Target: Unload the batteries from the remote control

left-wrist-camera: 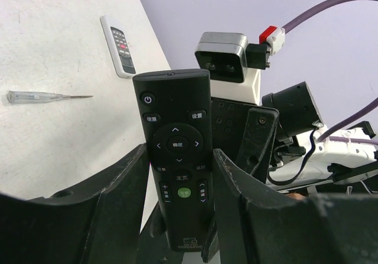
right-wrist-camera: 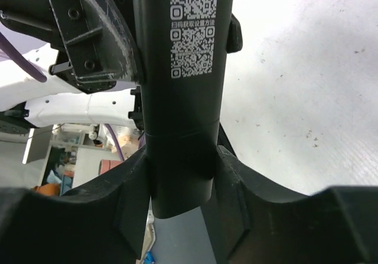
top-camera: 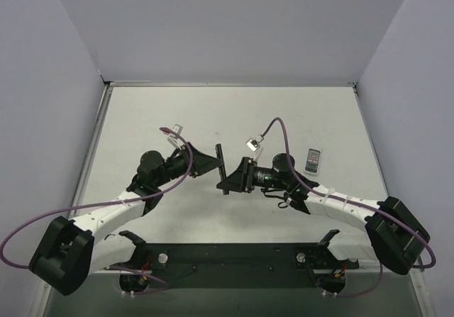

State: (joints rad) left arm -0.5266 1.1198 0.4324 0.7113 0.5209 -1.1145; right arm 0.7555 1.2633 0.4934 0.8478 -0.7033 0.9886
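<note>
The black remote control (top-camera: 220, 151) is held in the air between both arms, above the middle of the table. My left gripper (top-camera: 213, 164) is shut on its sides. In the left wrist view the button face (left-wrist-camera: 176, 116) points at the camera, with my left gripper (left-wrist-camera: 180, 157) clamped round its lower half. My right gripper (top-camera: 235, 177) is shut on the remote's other end. In the right wrist view the back (right-wrist-camera: 183, 69) with QR codes shows, and a seam crosses it just above my right gripper (right-wrist-camera: 183, 163). The batteries are hidden.
A whitish flat remote-like block (top-camera: 313, 160) lies on the table to the right; it also shows in the left wrist view (left-wrist-camera: 118, 45). A small screwdriver with a translucent handle (left-wrist-camera: 41, 97) lies on the table. Grey walls enclose the table (top-camera: 177, 111).
</note>
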